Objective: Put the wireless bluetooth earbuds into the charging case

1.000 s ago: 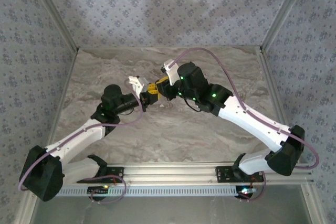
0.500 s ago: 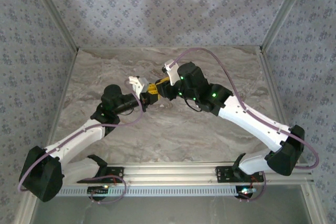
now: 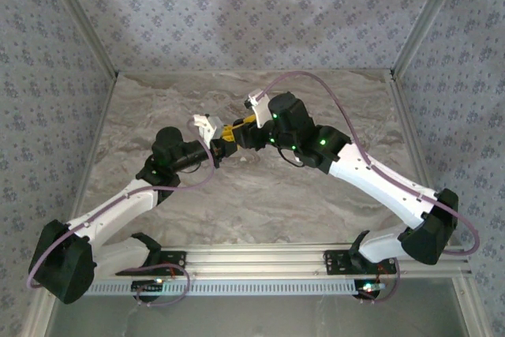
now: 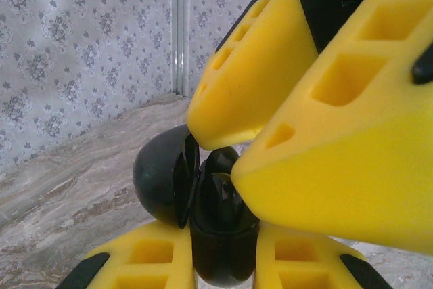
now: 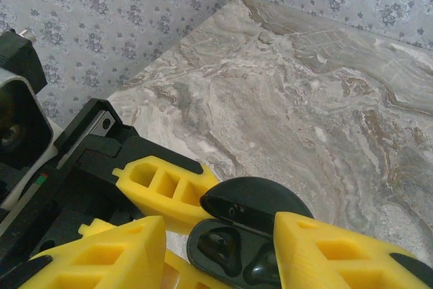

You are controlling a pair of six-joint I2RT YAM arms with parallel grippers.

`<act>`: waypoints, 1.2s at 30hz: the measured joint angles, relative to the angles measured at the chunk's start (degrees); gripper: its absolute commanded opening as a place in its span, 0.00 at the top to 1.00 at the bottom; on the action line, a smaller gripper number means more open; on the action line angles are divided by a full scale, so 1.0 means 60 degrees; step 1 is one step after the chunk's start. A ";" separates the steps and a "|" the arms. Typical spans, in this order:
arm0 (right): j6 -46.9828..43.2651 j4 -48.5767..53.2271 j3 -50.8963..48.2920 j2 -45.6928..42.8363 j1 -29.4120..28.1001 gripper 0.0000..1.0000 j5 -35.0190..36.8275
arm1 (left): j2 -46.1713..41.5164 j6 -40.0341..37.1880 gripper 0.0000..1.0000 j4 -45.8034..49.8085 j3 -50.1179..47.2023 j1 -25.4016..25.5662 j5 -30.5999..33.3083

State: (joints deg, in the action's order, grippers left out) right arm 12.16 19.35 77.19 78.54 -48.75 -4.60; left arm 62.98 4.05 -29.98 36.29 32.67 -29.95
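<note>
**Work surface.** A flat tabletop with a grey-beige marbled stone pattern [image 3: 260,203] occupies the centre of the overhead view.

**Enclosure.** Walls covered in pale grey wallpaper with a small repeating floral motif [image 3: 237,13] stand on the far, left and right sides. Two bare aluminium corner posts run up from the table's far corners, one toward the upper left [image 3: 79,25] and one toward the upper right [image 3: 430,13]. A ribbed silver aluminium rail [image 3: 260,256] spans the near edge, low in the frame.

**Lighting.** Even and diffuse. A soft shadow [image 3: 260,1] lies on the far wall, upper centre.

**Wrist views.** In the left wrist view, a vertical aluminium strip [image 4: 180,28] divides two wallpaper panels at upper left, and the marbled surface lies at lower left. In the right wrist view, the marbled surface spreads across the right half, with wallpaper along the top.
</note>
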 measured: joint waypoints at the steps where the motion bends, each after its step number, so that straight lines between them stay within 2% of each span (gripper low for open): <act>1: 0.0011 -0.0007 0.0000 -0.0018 0.0011 0.51 -0.0051 | 0.0000 -0.0004 0.85 -0.0004 0.0004 0.0000 0.0000; 11: 0.0368 -0.0219 0.0000 -0.0375 0.0331 0.48 -0.0860 | 0.0000 -0.0124 0.85 -0.0033 0.0087 0.0000 -0.0004; 24: 0.0849 -0.0608 -0.0579 -0.1832 0.1461 0.48 -0.2193 | 0.0000 -0.0514 0.85 -0.0029 0.0087 0.0025 -0.0543; 30: -0.0656 0.0459 -0.0590 -0.1934 0.1891 0.45 -0.2980 | -0.0033 -0.0947 0.85 0.0266 0.0237 0.0087 -0.1093; 36: -0.3570 0.2186 -0.0317 -0.1974 0.2535 0.25 -0.4178 | -0.0204 -0.1759 0.85 0.1144 0.0750 0.0222 -0.1559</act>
State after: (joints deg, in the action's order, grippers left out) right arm -9.26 32.47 75.29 66.70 -33.54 -29.67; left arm 61.76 -6.50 -23.11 40.80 34.00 -39.31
